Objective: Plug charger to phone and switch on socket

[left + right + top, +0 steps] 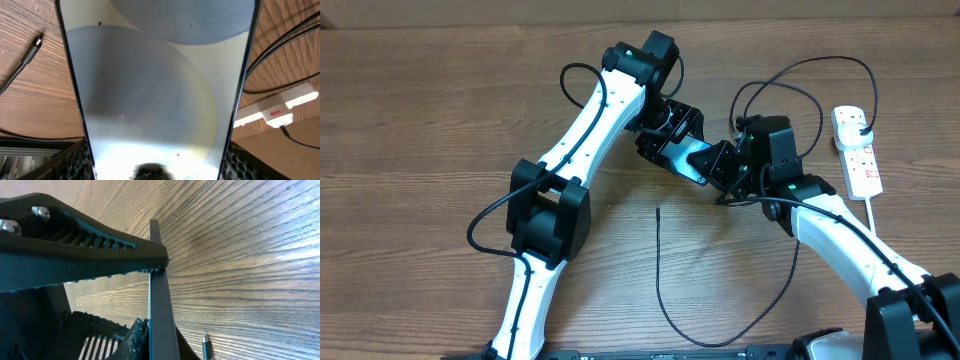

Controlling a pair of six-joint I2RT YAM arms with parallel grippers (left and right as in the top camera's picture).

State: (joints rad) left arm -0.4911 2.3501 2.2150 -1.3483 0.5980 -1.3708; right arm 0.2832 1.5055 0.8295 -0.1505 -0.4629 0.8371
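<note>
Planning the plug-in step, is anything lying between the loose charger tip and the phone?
Nothing visible does. The charger tip lies on the bare table near the phone, which is gripped by the left claw and right claw; only wood shows between.

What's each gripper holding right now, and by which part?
Both hold the phone. The left gripper clamps its two long edges near one end; the right gripper appears to pinch the opposite end. The charger lies loose on the table.

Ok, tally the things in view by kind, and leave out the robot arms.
phone: 1
power strip: 1
black charger cable: 1
Total: 3
</note>
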